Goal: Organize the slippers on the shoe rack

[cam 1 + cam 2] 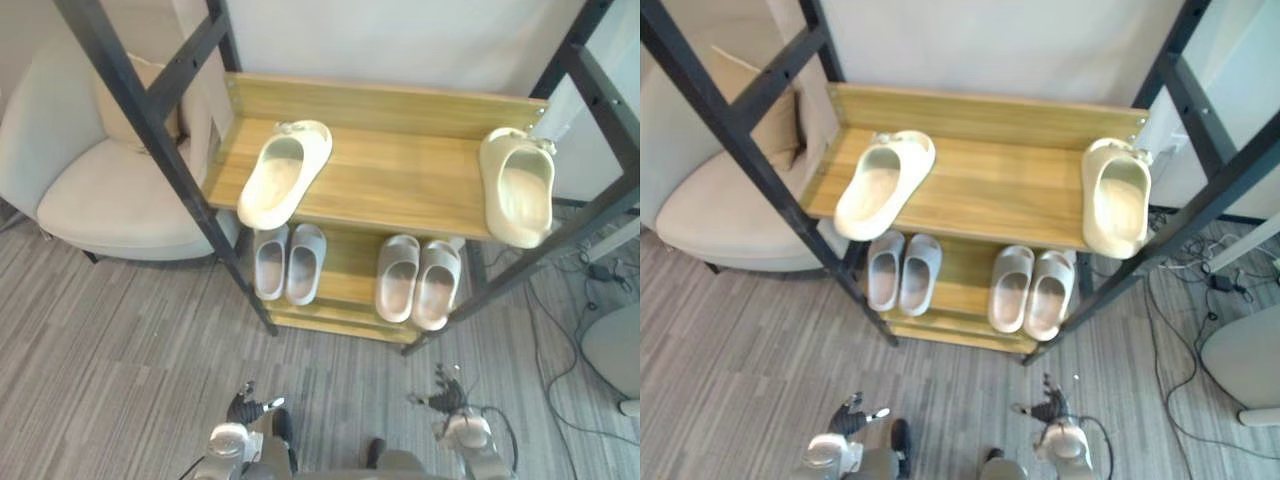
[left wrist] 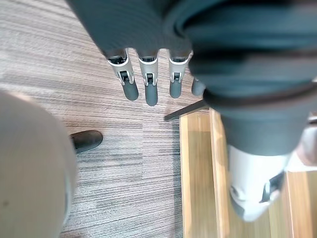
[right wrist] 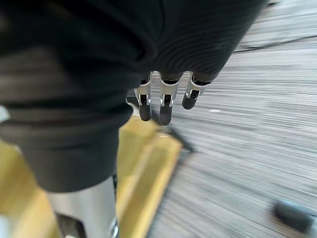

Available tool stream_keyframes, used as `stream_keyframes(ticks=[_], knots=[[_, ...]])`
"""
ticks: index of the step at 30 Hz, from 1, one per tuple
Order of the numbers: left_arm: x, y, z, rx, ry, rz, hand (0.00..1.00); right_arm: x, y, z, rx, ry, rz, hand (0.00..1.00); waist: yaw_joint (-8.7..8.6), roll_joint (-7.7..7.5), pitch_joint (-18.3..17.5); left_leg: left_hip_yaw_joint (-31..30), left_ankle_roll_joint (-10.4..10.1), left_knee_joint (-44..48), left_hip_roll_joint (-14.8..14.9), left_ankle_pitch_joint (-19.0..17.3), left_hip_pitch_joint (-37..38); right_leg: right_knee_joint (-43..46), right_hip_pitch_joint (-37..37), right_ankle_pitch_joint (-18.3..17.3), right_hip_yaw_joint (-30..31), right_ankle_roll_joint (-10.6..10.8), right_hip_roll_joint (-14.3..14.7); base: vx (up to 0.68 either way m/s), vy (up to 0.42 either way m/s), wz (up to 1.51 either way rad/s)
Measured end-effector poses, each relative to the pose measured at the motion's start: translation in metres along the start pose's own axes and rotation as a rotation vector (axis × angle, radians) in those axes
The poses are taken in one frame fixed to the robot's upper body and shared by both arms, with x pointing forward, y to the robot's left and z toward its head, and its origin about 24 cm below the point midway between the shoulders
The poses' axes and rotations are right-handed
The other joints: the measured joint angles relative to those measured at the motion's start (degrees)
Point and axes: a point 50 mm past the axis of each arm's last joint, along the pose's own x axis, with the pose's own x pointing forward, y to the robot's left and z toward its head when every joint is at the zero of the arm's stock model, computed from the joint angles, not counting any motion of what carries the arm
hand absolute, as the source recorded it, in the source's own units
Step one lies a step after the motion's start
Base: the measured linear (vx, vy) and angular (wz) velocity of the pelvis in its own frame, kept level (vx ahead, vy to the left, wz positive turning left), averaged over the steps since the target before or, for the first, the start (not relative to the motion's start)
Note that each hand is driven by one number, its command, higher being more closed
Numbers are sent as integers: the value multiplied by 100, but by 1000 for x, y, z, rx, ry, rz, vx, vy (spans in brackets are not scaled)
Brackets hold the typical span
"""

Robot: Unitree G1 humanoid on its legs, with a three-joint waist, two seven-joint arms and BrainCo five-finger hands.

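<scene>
Cream slipper (image 1: 285,172) sits skewed at left of the shoe rack top shelf (image 1: 400,175), its mate (image 1: 518,187) well apart at right, overhanging the front edge: unpaired, likely the job. Grey pairs (image 1: 288,262) below look neat. Left robot hand (image 1: 245,408) and right robot hand (image 1: 447,398) hang low, fingers straight, empty.

The right hand (image 3: 163,44) hangs with its fingers (image 3: 165,106) straight and holding nothing, tips over the grey striped floor (image 3: 247,148) (carpet, by the look), just beside the wooden corner of the shoe rack (image 3: 143,158).
</scene>
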Motion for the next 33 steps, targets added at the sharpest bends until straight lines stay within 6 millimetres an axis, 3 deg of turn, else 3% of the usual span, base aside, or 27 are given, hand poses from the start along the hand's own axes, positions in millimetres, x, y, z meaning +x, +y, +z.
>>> stream_keyframes(ticks=[3, 8, 11, 16, 18, 22, 27, 33], knots=[[0, -5, 0, 20, 1, -24, 0, -5, 2, -27, 74, 122, -7, 0, -29, 48, -73, 4, -9, -381, 10, 214, 219, 3, 21, 19, 13, -28, 49, -31, -9, -4], [-1, -13, 0, 63, -7, -64, 0, -11, 10, -41, 132, 187, 4, 0, -57, 35, -122, 3, 6, -502, 0, 281, 434, -158, 231, 92, 38, -27, 68, -49, 15, -2], [-2, -27, 15, 127, -79, -145, 0, -11, 11, -42, 135, 190, 8, 0, -64, 56, -151, -16, 24, -506, -14, 292, 435, -198, 257, 121, 50, -22, 63, -61, 30, 2], [-20, -68, 58, 199, -313, -380, 0, -13, 11, -48, 138, 214, 18, 0, -73, 102, -212, -149, 8, -536, -56, 274, 437, -320, 376, 118, -25, -8, 53, -40, 17, 11], [-42, -95, 86, 179, -468, -532, 0, -14, 9, -51, 133, 220, 20, 0, -74, 152, -258, -157, 19, -537, -81, 266, 444, -335, 396, 115, -25, -3, 31, 9, 7, 3], [-74, -119, 121, 102, -647, -700, 0, -15, 8, -53, 129, 228, 24, 0, -92, 194, -351, -157, 52, -535, -96, 273, 462, -388, 436, 157, -19, -12, 26, 43, -4, -1], [-107, -124, 189, 3, -917, -793, 0, -14, 7, -53, 110, 229, 25, 0, -91, 200, -393, -164, 39, -535, -85, 256, 583, -485, 605, 166, -20, -10, 54, 51, -27, 0], [-123, -108, 252, -29, -1144, -715, 0, -13, 8, -51, 100, 221, 26, 0, -123, 203, -403, -147, 36, -540, -67, 253, 634, -539, 650, 197, 5, -54, 76, -4, -19, -5]])
